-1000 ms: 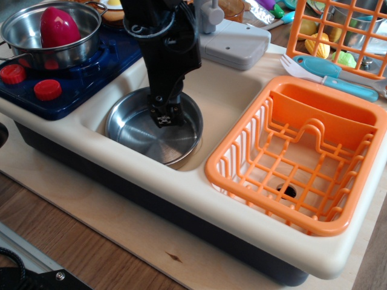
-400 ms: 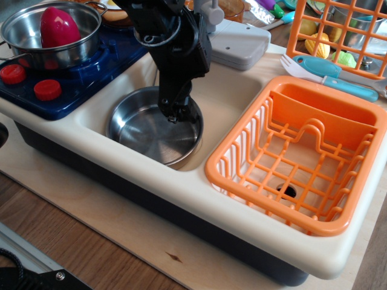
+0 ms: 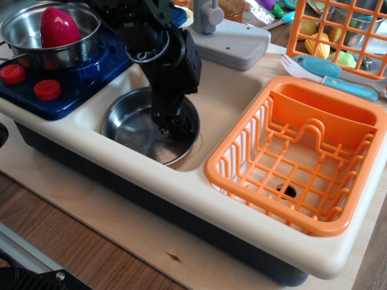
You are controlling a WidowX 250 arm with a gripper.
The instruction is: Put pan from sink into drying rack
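On the counter [image 3: 199,199] we see the sink [image 3: 227,96] holding the pan [image 3: 130,124] toward the left end, while the drying rack [image 3: 242,151] sits at the right end with nothing in it. Our gripper [image 3: 166,124] reaches into the pan; whether it is spread or pinching, we cannot tell. A steel pot [image 3: 24,30] at the far left corner holds a red piece [image 3: 58,27].

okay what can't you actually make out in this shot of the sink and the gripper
- Black gripper: fingertips dark against the arm, open or shut unclear.
- Shallow shiny steel pan in the cream sink: part of far rim hidden behind the arm.
- Orange slatted drying rack: nothing hidden.
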